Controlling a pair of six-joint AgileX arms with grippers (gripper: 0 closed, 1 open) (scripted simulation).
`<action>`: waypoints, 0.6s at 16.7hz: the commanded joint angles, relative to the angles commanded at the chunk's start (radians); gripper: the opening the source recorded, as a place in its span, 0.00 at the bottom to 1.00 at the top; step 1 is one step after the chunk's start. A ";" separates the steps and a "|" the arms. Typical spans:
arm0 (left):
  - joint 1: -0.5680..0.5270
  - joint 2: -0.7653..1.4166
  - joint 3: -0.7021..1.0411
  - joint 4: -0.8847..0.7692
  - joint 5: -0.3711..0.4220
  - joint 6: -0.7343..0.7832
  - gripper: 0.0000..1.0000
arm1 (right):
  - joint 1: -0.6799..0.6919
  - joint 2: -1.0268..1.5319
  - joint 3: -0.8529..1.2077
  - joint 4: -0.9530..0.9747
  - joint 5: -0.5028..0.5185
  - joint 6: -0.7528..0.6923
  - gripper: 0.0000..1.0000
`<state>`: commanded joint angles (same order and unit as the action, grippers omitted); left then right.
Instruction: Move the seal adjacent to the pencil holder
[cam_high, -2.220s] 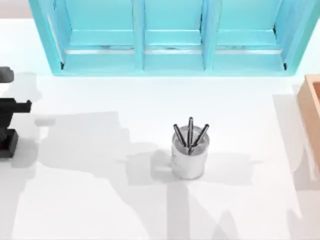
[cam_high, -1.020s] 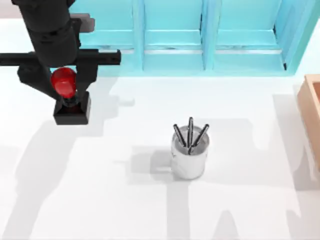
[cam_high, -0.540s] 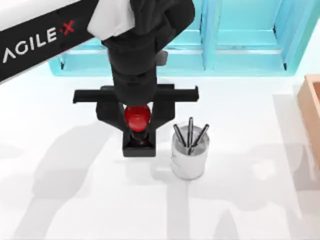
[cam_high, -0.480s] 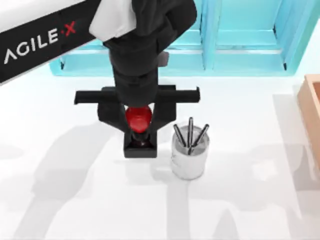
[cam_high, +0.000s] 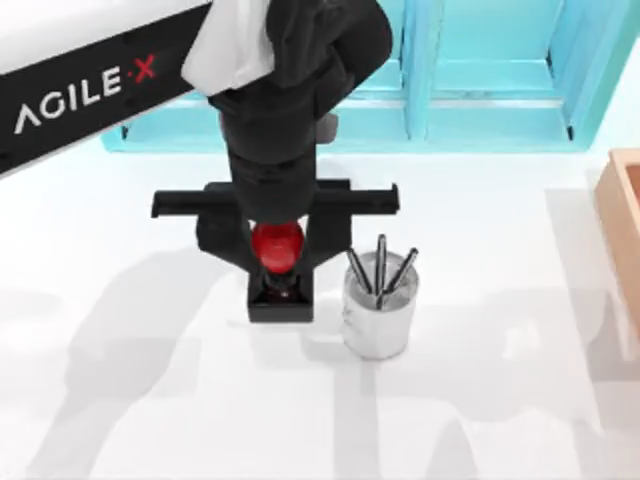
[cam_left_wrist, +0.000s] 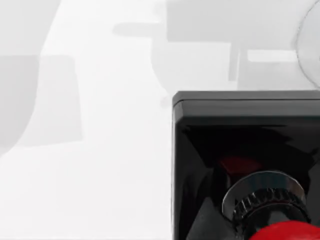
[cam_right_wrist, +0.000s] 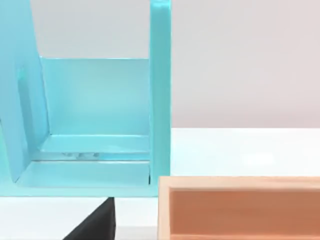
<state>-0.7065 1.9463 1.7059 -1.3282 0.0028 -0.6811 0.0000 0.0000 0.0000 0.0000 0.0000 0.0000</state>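
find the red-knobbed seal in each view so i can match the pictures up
Top view: the seal with a glossy red ball knob on a black square base sits just left of the silvery-white cylindrical pencil holder, under the left gripper.
Left wrist view: the seal is close up, black base with the red knob at the picture's edge.
Right wrist view: not in it.
Shared landmark: the pencil holder's pale rim beside the seal.

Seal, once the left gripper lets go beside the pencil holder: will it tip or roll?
Probably neither. The seal has a flat, square black base wider than its knob, so it should sit steady. The glossy red ball on top looks slippery, so the left gripper could slip on it. A nudge might knock the pencil holder close by.
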 joint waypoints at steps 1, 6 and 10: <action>0.000 0.000 -0.009 0.009 0.000 0.000 0.00 | 0.000 0.000 0.000 0.000 0.000 0.000 1.00; -0.001 0.003 -0.021 0.022 0.000 -0.001 0.00 | 0.000 0.000 0.000 0.000 0.000 0.000 1.00; -0.001 0.003 -0.021 0.022 0.000 -0.001 0.30 | 0.000 0.000 0.000 0.000 0.000 0.000 1.00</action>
<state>-0.7079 1.9488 1.6844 -1.3058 0.0024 -0.6820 0.0000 0.0000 0.0000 0.0000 0.0000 0.0000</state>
